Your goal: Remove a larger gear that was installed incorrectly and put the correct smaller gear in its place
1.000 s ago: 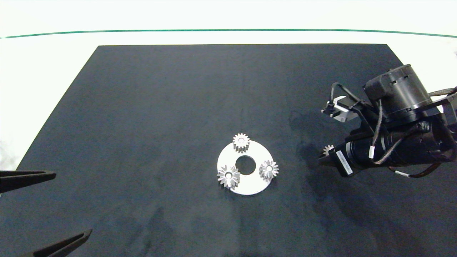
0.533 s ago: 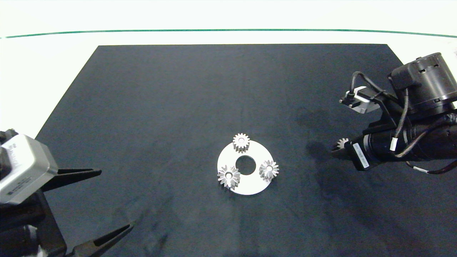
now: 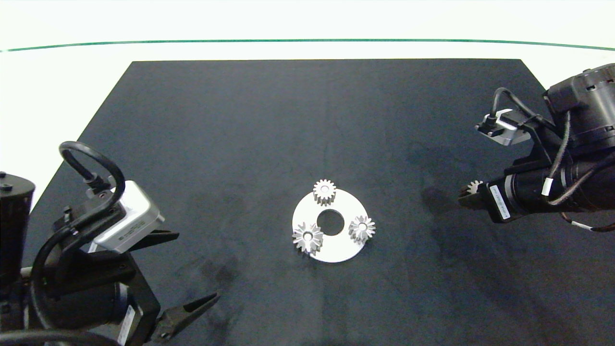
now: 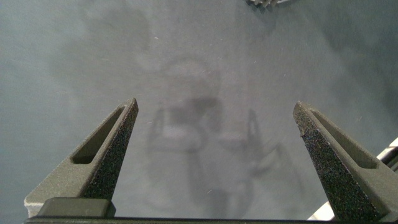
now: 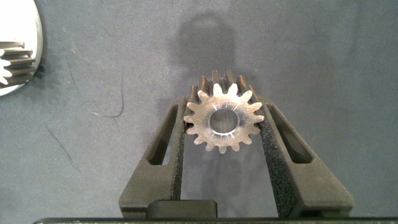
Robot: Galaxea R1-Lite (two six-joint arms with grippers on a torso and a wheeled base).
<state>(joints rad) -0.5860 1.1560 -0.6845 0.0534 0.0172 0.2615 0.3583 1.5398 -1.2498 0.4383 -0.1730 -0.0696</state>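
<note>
A silver round plate (image 3: pixel 342 250) with a centre hole lies mid-mat and carries three gears. The larger gear (image 3: pixel 308 237), with long pointed teeth, sits on its near-left side. A short-toothed gear (image 3: pixel 324 191) sits at the far side and a pointed-toothed one (image 3: pixel 362 228) at the right. My right gripper (image 3: pixel 468 194) hovers to the right of the plate, shut on the smaller gear (image 5: pixel 224 118), whose teeth show at the fingertips (image 3: pixel 474 186). My left gripper (image 3: pixel 198 265) is open and holds nothing, near-left of the plate; its wide-apart fingers (image 4: pixel 106 155) frame bare mat.
Everything rests on a black mat (image 3: pixel 240 120) on a white table (image 3: pixel 57 96). A green line (image 3: pixel 307 41) runs along the far side. The plate's edge (image 5: pixel 36 56) with gear teeth shows in the right wrist view.
My left arm has come in from the left edge toward the plate, fingers open. My right arm has drawn back to the right and slightly farther away, still holding the smaller gear.
</note>
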